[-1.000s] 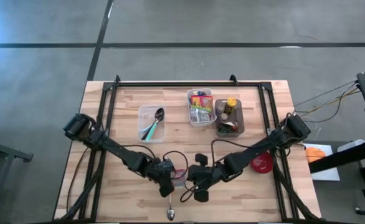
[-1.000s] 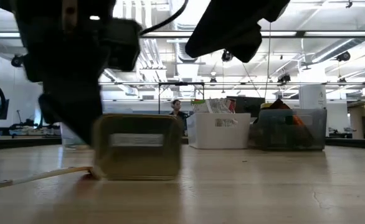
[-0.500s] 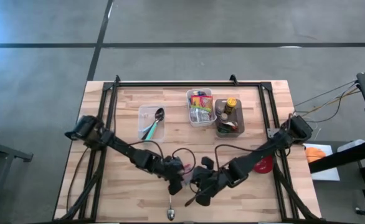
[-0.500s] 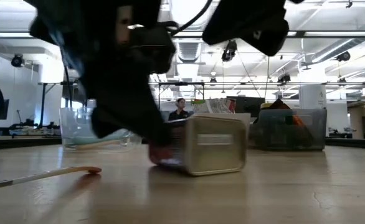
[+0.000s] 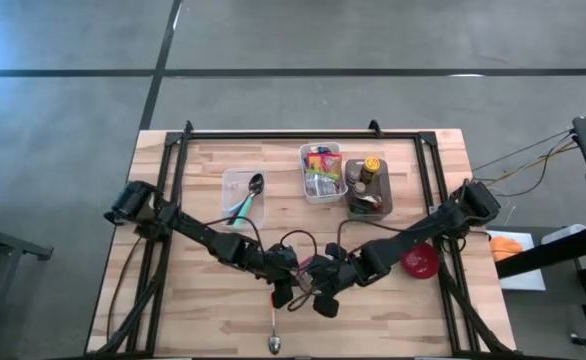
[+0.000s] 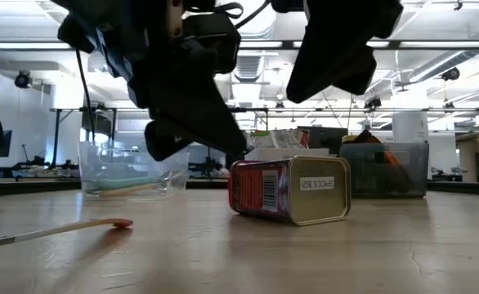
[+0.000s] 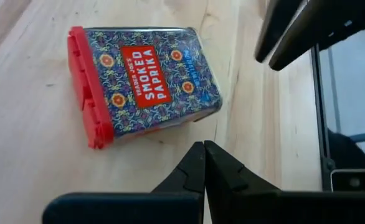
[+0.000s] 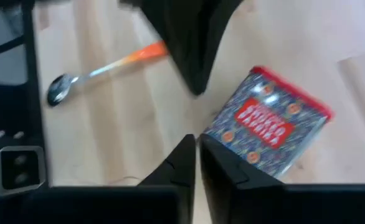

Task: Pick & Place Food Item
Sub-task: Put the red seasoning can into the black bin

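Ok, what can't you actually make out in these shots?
- Tin, high view: almost wholly hidden under the arms; its name reads clearly only in the left wrist view.
- Bin contents, high view: too small to name.
- Spoon, right wrist view: blurred; low view shows only its handle, cut by the edge.
- Left pincer, low view: a dark, backlit shape.

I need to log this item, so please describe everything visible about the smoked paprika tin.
The smoked paprika tin is a flat rectangular metal container with a blue patterned face, a red label panel and a red plastic cap at one end. It lies on its side, closed, on the wooden table, a little in front of its middle. Nothing grips it; both tools hover just above, shut.
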Action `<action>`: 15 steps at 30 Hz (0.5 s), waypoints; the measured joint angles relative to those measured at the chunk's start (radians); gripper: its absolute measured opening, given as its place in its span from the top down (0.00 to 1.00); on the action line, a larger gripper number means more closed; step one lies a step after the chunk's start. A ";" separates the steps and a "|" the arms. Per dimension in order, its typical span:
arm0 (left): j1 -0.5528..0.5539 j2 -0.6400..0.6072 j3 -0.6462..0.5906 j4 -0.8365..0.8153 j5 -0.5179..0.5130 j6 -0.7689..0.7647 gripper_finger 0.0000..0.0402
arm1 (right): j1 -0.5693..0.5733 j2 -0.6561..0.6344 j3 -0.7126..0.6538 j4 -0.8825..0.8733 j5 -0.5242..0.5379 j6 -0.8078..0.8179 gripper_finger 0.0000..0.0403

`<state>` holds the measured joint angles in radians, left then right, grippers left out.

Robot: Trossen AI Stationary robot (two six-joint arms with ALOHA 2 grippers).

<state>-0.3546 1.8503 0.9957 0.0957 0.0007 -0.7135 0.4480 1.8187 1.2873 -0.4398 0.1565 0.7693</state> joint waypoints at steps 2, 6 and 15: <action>0.000 -0.013 0.000 -0.020 0.001 0.017 0.99 | -0.016 0.000 0.000 0.001 -0.042 -0.002 0.88; -0.006 -0.043 -0.001 -0.075 0.001 0.056 0.99 | -0.044 0.000 0.008 0.009 -0.069 -0.003 0.70; -0.018 -0.155 -0.015 -0.306 -0.075 0.087 0.99 | -0.077 0.007 0.070 -0.037 0.010 0.160 0.40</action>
<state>-0.3721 1.6956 0.9803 -0.2108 -0.0738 -0.6266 0.3714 1.8261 1.3574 -0.4771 0.1667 0.9293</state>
